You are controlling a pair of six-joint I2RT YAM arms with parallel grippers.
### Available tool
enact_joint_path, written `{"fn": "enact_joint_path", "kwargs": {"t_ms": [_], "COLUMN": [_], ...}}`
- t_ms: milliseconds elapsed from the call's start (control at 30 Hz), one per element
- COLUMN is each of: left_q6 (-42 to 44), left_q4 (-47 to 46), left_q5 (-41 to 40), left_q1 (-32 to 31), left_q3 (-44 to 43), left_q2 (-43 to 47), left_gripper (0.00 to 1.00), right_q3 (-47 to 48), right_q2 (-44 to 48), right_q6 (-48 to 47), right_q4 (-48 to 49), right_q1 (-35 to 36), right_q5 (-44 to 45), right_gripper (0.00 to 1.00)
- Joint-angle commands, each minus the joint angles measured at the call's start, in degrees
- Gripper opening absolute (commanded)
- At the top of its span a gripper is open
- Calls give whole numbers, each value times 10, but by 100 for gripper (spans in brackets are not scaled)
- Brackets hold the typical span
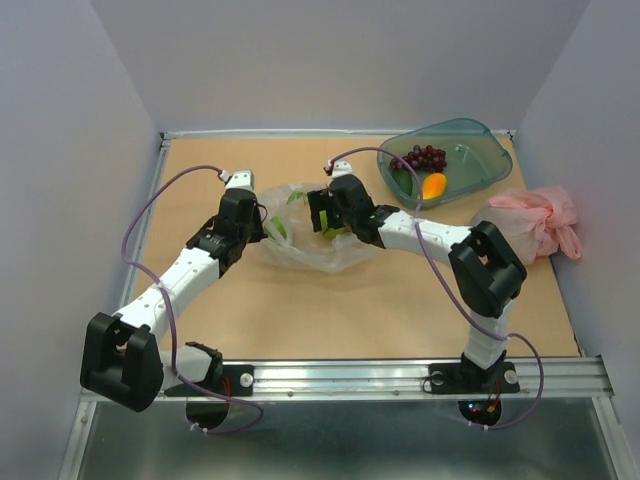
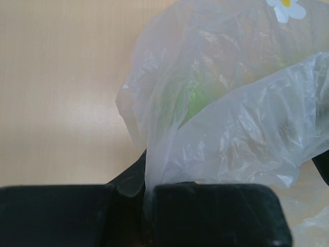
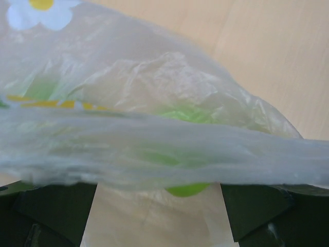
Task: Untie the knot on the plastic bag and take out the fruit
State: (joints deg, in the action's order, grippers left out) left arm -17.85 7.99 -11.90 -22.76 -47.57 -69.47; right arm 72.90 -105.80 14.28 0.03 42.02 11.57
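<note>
1. The plastic bag [image 1: 318, 235], thin, clear and crumpled, lies on the desk [image 1: 350, 310] near its middle, between the two claws; a white daisy print [image 2: 285, 7] with a yellow centre marks its film
2. The left claw [image 1: 262, 222] meets the bag's left edge; in the left wrist view its two black fingers [image 2: 216, 213] stand clenched together at the left claw [image 2: 146, 206], with a narrow fold of the plastic bag [image 2: 231, 103] pinched between them and rising from the gap
3. The right claw [image 1: 325, 218] reaches in over the far right part of the bag; in the right wrist view the right claw [image 3: 158, 190] is released, its dark fingers [image 3: 51, 211] set wide apart at the lower corners, and a stretched band of the plastic bag [image 3: 154, 149] runs across just above them
4. A green fruit [image 3: 187, 188] shows through the film between the spread fingers of the right claw, touching neither; from the left wrist the green fruit [image 2: 198, 98] appears as a blurred patch inside the bag, and from above green [image 1: 279, 229] shows at the bag's left side
5. A teal tray [image 1: 450, 160] sits at the far right of the desk, well apart from the bag; it holds a dark grape bunch [image 1: 422, 158] and an orange-yellow mango-like fruit [image 1: 433, 185], just beside each other
6. A pink plastic bag [image 1: 540, 220] rests at the right edge of the desk, near to the tray
</note>
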Motion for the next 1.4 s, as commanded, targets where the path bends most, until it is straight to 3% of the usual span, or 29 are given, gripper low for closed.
{"fn": "enact_joint_path", "kwargs": {"t_ms": [0,167,400,467,500,633,800,967,1200,1300,1367], "left_q6": [2,4,4,4,4,4,4,4,2,3,2], "left_q4": [-11,-10,-10,-10,-10,-10,-10,-10,-10,-10,-9], "left_q5": [7,15,19,20,20,19,18,15,18,18,19], "left_q1": [1,1,1,1,1,1,1,1,1,1,1], "left_q3": [-1,0,-2,-2,-1,-2,-2,-2,-2,-2,-2], "left_q2": [14,7,7,6,6,5,2,4,7,7,9], "left_gripper": [0,0,0,0,0,0,0,0,0,0,0], "right_q3": [64,92,96,92,88,55,1,-38,-89,-91,-87], "right_q2": [-34,-88,-131,-131,-125,-95,-14,54,163,209,243], "right_q6": [40,65,72,71,70,61,26,-6,-20,-27,-36], "right_q4": [17,25,46,50,55,79,99,101,101,101,101], "right_q1": [2,2,2,2,2,2,2,3,2,2,2], "right_q5": [86,138,136,131,129,121,51,-102,-245,-280,-253], "right_gripper": [95,95,89,81,71,48,27,26,26,27,27]}}
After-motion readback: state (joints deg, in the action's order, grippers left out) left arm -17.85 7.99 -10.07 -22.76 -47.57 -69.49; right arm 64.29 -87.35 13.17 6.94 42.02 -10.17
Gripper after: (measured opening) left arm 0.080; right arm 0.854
